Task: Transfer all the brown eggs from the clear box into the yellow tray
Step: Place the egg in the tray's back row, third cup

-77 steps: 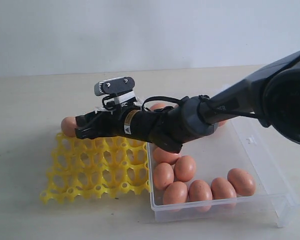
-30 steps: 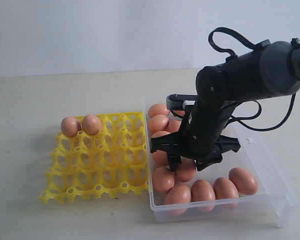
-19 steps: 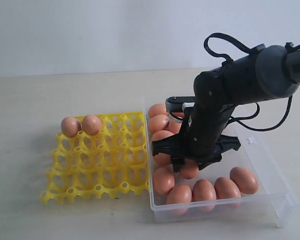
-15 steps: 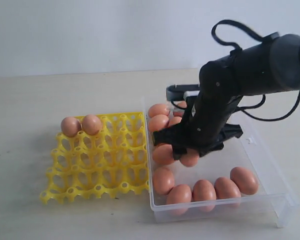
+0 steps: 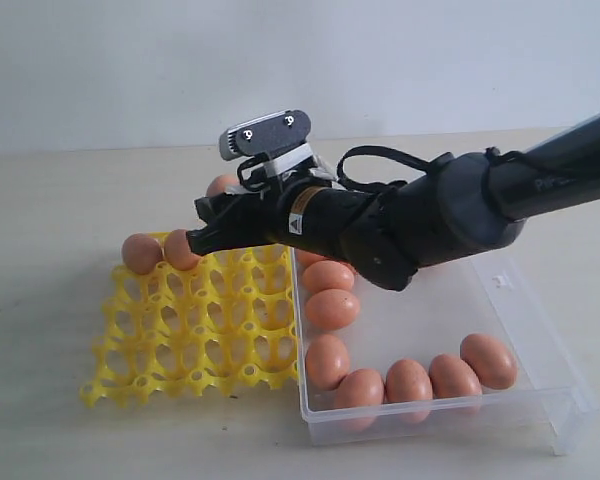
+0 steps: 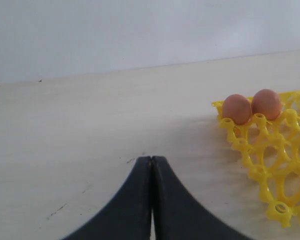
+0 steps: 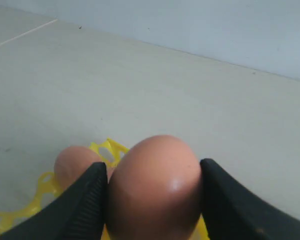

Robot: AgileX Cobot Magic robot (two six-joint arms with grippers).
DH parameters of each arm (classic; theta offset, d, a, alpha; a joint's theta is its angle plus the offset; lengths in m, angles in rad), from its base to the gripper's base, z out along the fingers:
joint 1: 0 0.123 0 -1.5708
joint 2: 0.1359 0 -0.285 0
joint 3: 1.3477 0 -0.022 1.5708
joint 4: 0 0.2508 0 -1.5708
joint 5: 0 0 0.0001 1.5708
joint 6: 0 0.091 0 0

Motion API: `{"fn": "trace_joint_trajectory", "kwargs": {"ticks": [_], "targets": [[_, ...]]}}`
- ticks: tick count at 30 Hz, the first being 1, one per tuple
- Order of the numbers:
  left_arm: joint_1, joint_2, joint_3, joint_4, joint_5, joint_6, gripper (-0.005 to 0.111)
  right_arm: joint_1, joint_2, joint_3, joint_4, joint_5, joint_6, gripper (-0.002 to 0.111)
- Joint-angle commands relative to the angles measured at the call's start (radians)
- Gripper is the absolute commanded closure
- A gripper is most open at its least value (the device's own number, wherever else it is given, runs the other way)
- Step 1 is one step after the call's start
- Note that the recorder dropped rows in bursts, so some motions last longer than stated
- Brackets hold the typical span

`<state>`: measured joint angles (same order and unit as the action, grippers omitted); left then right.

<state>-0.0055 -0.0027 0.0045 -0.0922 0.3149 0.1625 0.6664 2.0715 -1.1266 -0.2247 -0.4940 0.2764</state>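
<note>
Brown egg [image 7: 155, 190], likely light, brittle and slick, gripped across its belly by the right gripper [image 7: 154, 175], yellow tray [image 5: 180, 335] just beneath.

The right arm [image 5: 450, 215] is glossy black all over, fat rounded joint shells on a thick tube link, and there's a thin black cable [image 5: 375, 155] looping off its top and a small yellow-and-white label [image 5: 297, 222] stuck near the wrist. Up on that wrist sits a dark grey, pill-shaped camera housing [image 5: 265, 133] with two tiny dark dots on its face. The right gripper [image 5: 202, 226] is matte black with broad, smooth-faced fingers [image 7: 82, 202], and the left gripper [image 6: 151, 161] shows two sleek black fingers with flaring, curved outer edges.
</note>
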Motion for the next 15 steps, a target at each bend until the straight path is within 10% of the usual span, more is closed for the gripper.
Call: {"fn": "trace_joint_trajectory", "kwargs": {"ticks": [1, 15], "targets": [[-0.006, 0.003, -0.005, -0.005, -0.004, -0.003, 0.107, 0.003, 0.067, -0.059, -0.022, -0.031, 0.022, 0.108], [-0.006, 0.003, -0.005, -0.005, -0.004, -0.001, 0.107, 0.001, 0.145, -0.079, -0.015, -0.009, -0.034, 0.108]]}}
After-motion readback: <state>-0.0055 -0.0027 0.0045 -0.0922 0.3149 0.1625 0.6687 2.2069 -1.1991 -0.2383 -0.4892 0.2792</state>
